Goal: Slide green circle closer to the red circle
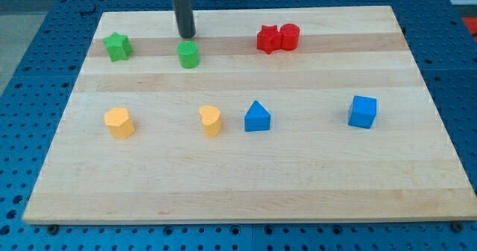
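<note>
My tip (pixel 186 35) sits just behind the green circle (pixel 188 55), well left of the red circle (pixel 289 36).

The bench (pixel 246 176) is pale natural wood with lengthwise grain, showing lighter and slightly darker bands. It rests on a blue perforated base (pixel 30 72) with a regular grid of dark holes. My tip (pixel 186 36) is dark grey. The star block (pixel 117 47) and the green circle (pixel 188 55) are green. The red star (pixel 267 39) and the red circle (pixel 289 36) are red. The hexagon block (pixel 119 122) and the heart block (pixel 212 121) are yellow-orange. The triangle block (pixel 257 117) and the cube (pixel 362 111) are blue.
</note>
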Controlling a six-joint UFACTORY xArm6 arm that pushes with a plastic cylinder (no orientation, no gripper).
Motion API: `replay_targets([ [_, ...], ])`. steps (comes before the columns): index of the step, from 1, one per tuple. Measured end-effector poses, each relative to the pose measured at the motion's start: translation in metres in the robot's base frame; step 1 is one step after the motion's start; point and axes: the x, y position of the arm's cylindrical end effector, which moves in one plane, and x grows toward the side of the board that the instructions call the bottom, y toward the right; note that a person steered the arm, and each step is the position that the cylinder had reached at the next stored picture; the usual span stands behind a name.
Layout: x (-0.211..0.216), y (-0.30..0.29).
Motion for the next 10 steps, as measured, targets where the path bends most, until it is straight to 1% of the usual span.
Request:
replay_targets([
  [1, 0.024, -0.014],
  [2, 0.041, -0.014],
  [3, 0.043, -0.014],
  [4, 0.059, -0.006],
  [5, 0.072, 0.022],
  [6, 0.076, 0.049],
  [7, 0.076, 0.054],
  [8, 0.077, 0.039],
  [9, 0.090, 0.036],
  [10, 0.101, 0.051],
])
